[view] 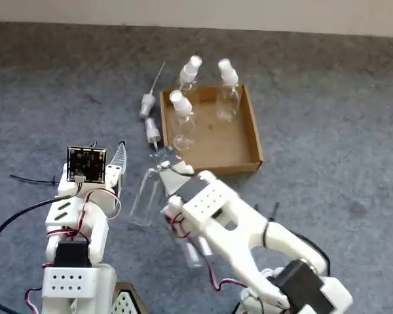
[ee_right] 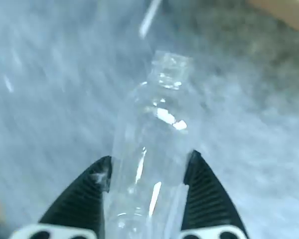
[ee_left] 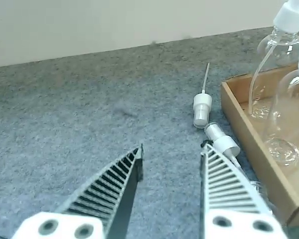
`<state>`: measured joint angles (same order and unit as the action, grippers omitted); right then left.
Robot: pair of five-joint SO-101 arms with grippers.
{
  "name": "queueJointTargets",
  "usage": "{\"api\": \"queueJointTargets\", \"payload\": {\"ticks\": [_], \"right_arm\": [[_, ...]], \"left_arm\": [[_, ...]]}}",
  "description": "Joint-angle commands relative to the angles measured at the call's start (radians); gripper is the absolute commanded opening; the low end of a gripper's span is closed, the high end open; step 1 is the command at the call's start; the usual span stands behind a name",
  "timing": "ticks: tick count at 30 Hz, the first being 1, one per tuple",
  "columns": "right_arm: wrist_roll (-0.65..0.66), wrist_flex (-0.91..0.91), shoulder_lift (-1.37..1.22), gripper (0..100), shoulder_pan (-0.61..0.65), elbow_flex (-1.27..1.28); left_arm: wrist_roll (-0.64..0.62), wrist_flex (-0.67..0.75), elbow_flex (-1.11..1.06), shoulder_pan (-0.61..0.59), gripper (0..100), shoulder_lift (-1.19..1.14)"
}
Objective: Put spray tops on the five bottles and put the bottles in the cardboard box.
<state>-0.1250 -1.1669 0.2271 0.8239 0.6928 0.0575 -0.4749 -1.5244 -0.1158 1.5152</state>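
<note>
An uncapped bottle [ee_right: 164,99] is clamped in the right gripper [ee_right: 149,159] at mid-tabletop, just beside the cardboard box [view: 252,131]. The left gripper [ee_left: 172,149] is spread wide near two loose spray tops [ee_left: 202,107]. The neck is best presented steady and unobstructed.

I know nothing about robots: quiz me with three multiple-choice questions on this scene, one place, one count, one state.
1. Where do the two loose spray tops lie? A: on the carpet beside the cardboard box. B: inside it. C: in a gripper.
2. How many bottles wear spray tops? A: one. B: three. C: five.
3. The left gripper is: A: shut on a bottle. B: shut on a spray top. C: open, empty.
Answers: A, both tops lie on carpet outside the box's wall; B, three capped bottles stand upright; C, its fingers are spread with bare carpet between.
</note>
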Motion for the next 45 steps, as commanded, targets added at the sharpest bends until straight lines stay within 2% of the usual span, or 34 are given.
{"api": "queueJointTargets", "payload": {"ticks": [1, 3, 6, 10, 14, 18, 22, 25, 31, 37, 42, 45], "right_arm": [[0.436, -0.266, 0.211, 0.5, -0.197, -0.002], [0.493, -0.328, 0.285, 0.5, -0.352, -0.002], [0.655, -0.326, 0.352, 0.5, -0.667, -0.007], [0.815, -0.130, 0.309, 0.9, -1.044, -0.041], [0.852, 0.036, 0.107, 1.0, -1.242, -0.067], [0.872, 0.031, -0.130, 1.6, -1.302, -0.208], [0.872, -0.050, -0.275, 11.5, -1.317, -0.351], [0.868, -0.067, -0.295, 16.6, -1.314, -0.410], [0.832, -0.071, -0.294, 17.7, -1.299, -0.415], [0.796, -0.071, -0.294, 31.6, -1.273, -0.420], [0.784, -0.071, -0.302, 32.0, -1.239, -0.438], [0.703, -0.071, -0.326, 32.0, -1.234, -0.507]], "left_arm": [[0.002, 0.021, 0.005, -0.010, 17, 0.013], [0.002, 0.021, 0.005, -0.010, 17, 0.013], [0.002, 0.021, 0.005, -0.010, 17, 0.013], [0.002, 0.021, 0.005, -0.010, 17, 0.013], [0.002, 0.021, 0.005, -0.008, 17, 0.012], [0.002, 0.021, 0.005, -0.005, 17, 0.010], [0.002, 0.021, 0.005, -0.005, 17, 0.008], [0.002, 0.021, 0.004, -0.005, 17, 0.008], [0.002, 0.025, -0.018, -0.004, 17, 0.015], [0.002, 0.025, -0.019, -0.004, 17, 0.015], [0.002, 0.025, -0.019, -0.004, 17, 0.015], [0.002, 0.025, -0.021, -0.004, 17, 0.015]]}}
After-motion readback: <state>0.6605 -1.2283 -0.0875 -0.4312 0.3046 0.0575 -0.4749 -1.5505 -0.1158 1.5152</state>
